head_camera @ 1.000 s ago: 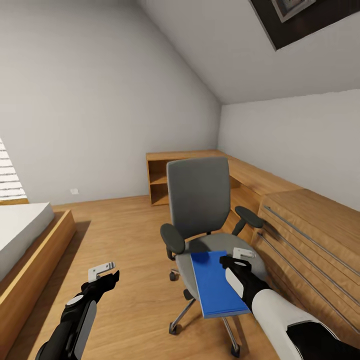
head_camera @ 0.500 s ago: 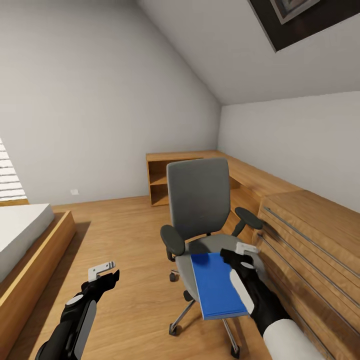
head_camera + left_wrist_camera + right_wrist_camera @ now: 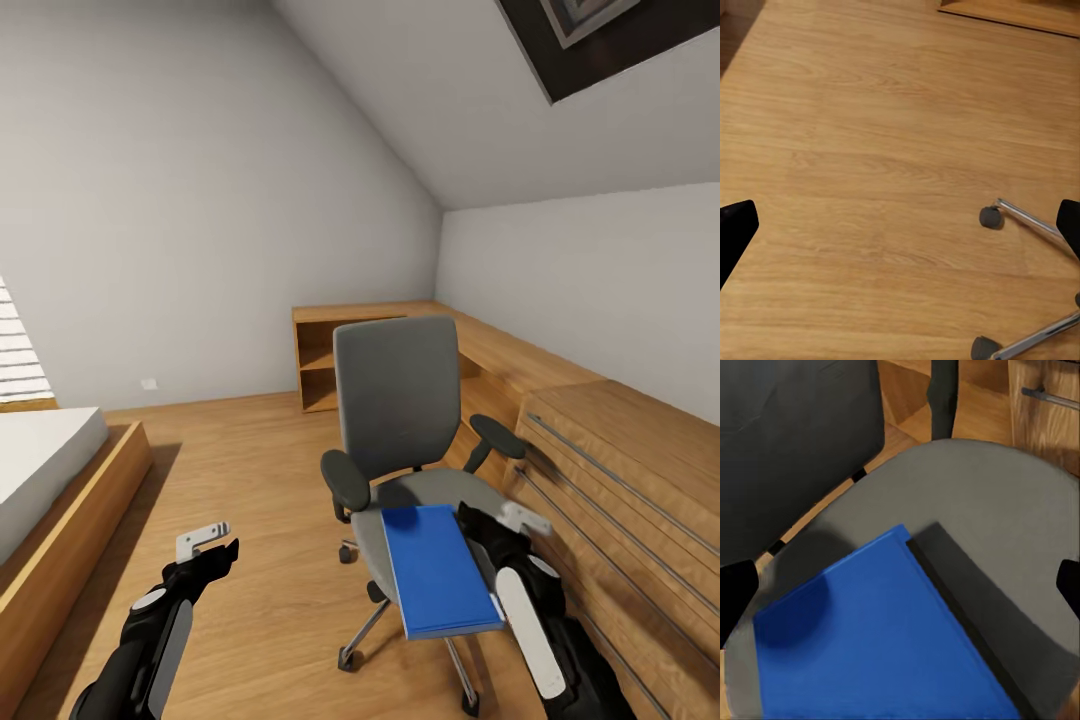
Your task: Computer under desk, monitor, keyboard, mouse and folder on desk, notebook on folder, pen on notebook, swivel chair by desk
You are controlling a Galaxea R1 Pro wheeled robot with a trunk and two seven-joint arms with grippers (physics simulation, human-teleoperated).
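A blue folder (image 3: 440, 570) lies flat on the seat of the grey swivel chair (image 3: 397, 400), which stands in the middle of the room. My right gripper (image 3: 497, 522) hovers open just above the seat, at the folder's far right corner; in the right wrist view the folder (image 3: 877, 637) and the grey seat (image 3: 1005, 510) lie between its spread fingers (image 3: 736, 589). Over bare floor to the chair's left, my left gripper (image 3: 215, 548) hangs open and holds nothing. The wooden desk (image 3: 520, 360) runs along the right wall behind the chair.
A wooden drawer unit (image 3: 620, 460) with metal rails stands close to the right of the chair. A low open shelf (image 3: 320, 370) ends the desk at the back wall. A bed (image 3: 50, 470) in a wooden frame sits at the left. Chair legs and casters (image 3: 991, 217) spread over the floor.
My right arm has swung to the right and turned, carrying its gripper from over the folder's far edge to beside the folder's far right corner. The left arm stayed put.
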